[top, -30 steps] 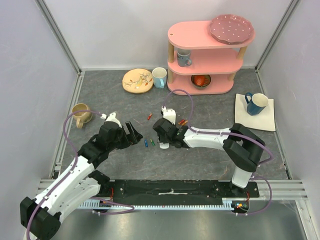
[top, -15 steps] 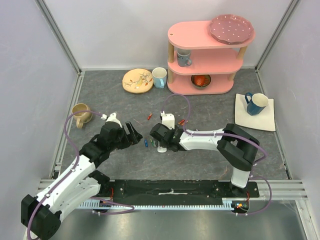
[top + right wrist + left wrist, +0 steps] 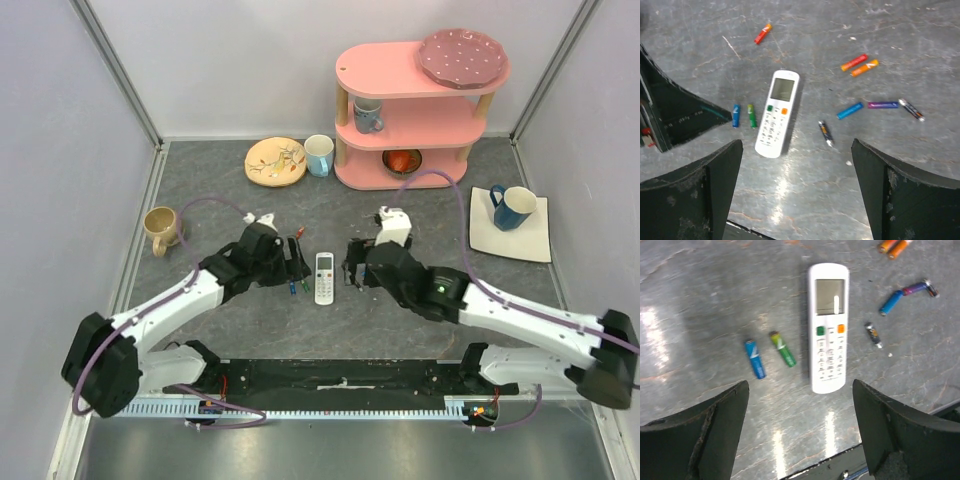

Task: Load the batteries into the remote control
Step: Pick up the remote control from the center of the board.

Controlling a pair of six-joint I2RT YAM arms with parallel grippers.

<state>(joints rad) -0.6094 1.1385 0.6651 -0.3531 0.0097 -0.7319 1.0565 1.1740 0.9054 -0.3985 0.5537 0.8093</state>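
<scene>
The remote control (image 3: 324,277) lies flat on the table, screen and buttons up, with nothing holding it (image 3: 828,327) (image 3: 776,113). A blue battery (image 3: 754,358) and a green battery (image 3: 783,348) lie just left of it. To its right lies a dark battery (image 3: 825,133), then a blue (image 3: 850,110) and a purple one (image 3: 883,104); two orange ones (image 3: 859,64) and a red one (image 3: 762,33) lie farther back. My left gripper (image 3: 295,262) (image 3: 799,390) hovers open left of the remote. On the remote's other side my right gripper (image 3: 355,272) (image 3: 796,150) is open and empty.
A pink shelf (image 3: 415,110) with a plate, mug and bowl stands at the back. A patterned plate (image 3: 275,161) and a white cup (image 3: 319,155) sit beside it. A tan mug (image 3: 161,229) is at the left, a blue mug (image 3: 512,206) on a white mat at the right.
My right gripper has opened wide and drawn back to the right, leaving the remote lying face up. My left arm has reached right, closer to the remote.
</scene>
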